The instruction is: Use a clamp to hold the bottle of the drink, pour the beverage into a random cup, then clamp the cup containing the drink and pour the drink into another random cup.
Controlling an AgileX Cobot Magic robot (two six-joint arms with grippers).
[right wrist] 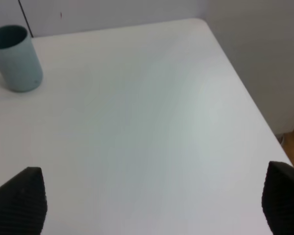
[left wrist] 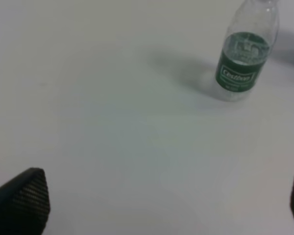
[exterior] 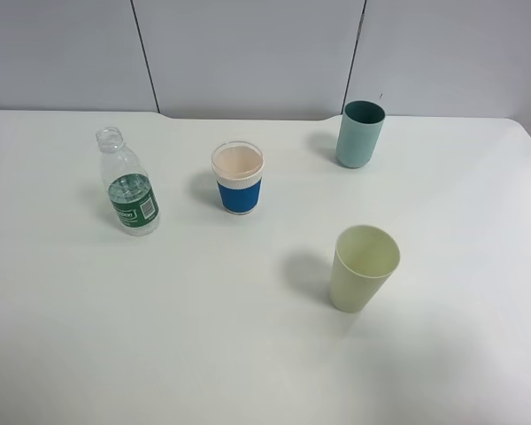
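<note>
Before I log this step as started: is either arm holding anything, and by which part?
Nothing is held. Both sets of jaws stand open over bare table; the bottle and the three cups stand free, untouched.

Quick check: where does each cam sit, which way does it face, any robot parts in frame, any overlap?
Exterior high: mounted high, looks down on table with bottle, banded cup, teal cup, green cup; no robot visible.
Left wrist: faces bottle; open left claw fingertips at the edges.
Right wrist: faces teal cup, table corner; right claw fingertips spread.
Shared: each wrist object also shows in the exterior high view.
</note>
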